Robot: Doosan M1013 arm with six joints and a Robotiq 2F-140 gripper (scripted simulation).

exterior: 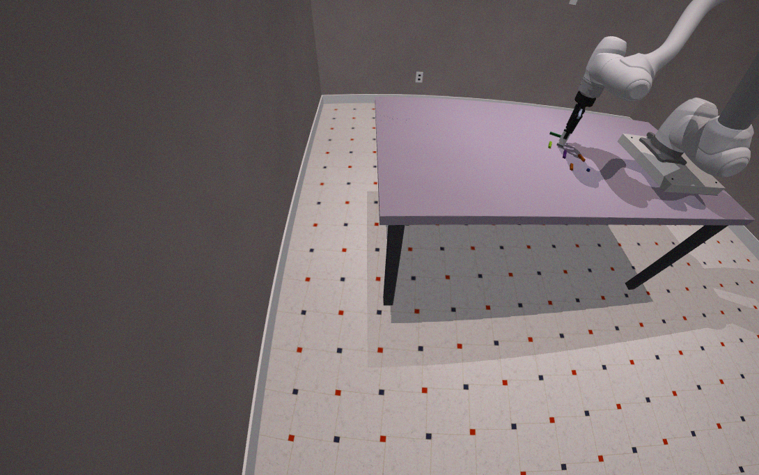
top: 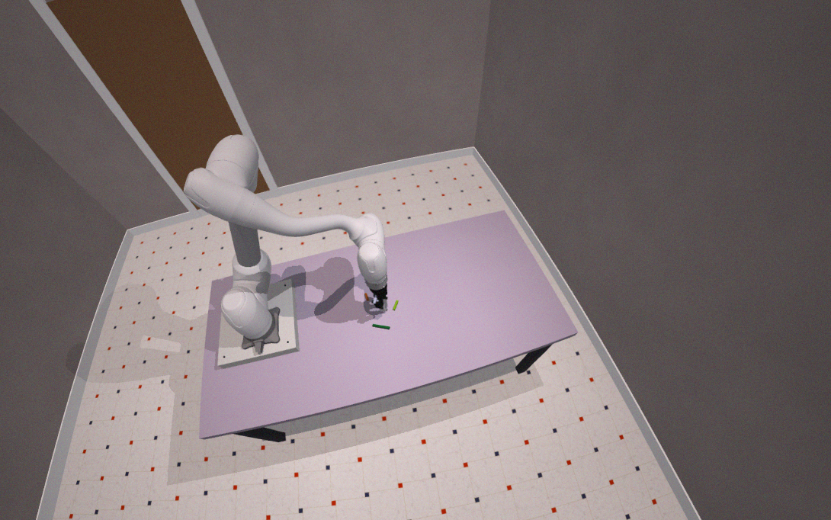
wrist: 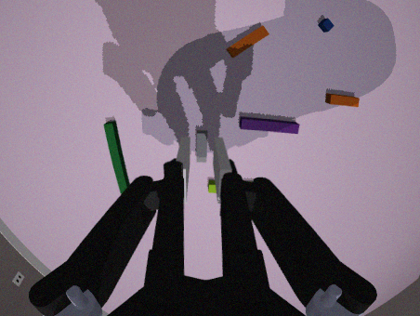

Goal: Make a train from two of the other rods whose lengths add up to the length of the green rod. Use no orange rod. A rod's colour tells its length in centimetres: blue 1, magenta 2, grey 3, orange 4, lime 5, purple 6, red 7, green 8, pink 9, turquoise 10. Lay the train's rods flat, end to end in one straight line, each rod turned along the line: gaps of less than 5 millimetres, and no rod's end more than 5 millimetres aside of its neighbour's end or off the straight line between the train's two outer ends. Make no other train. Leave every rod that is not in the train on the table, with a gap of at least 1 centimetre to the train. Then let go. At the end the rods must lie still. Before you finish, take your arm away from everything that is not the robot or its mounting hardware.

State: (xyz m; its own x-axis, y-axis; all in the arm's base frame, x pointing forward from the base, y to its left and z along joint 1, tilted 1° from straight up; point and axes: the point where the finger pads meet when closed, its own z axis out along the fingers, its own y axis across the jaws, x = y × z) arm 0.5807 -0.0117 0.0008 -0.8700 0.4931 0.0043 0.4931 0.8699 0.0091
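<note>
A grey rod [exterior: 560, 145] [wrist: 201, 146] lies on the lilac table [top: 477, 275] [exterior: 448, 168], directly ahead of the Robotiq gripper [top: 377, 306] [exterior: 562, 141] [wrist: 202, 151], its image framed by the two fingertips in the wrist view. Its long axis runs lengthwise between the pads, so closing would likely pinch its sides. The fingers stand slightly apart, with nothing clamped; the remaining height is hard to judge. The white Doosan arm [top: 263, 214] [exterior: 621, 75] reaches out from its base and bends down at the wrist, gripper pointing tableward. Nearby lie the lime rod [top: 396, 305] [exterior: 550, 144] [wrist: 212, 187], grey's likely partner in matching the green rod [top: 380, 326] [exterior: 555, 134] [wrist: 116, 155], and the purple rod [exterior: 565, 154] [wrist: 269, 125]. Farther out are two orange rods and a blue rod [exterior: 588, 170] [wrist: 325, 25]. The train is not yet built.
</note>
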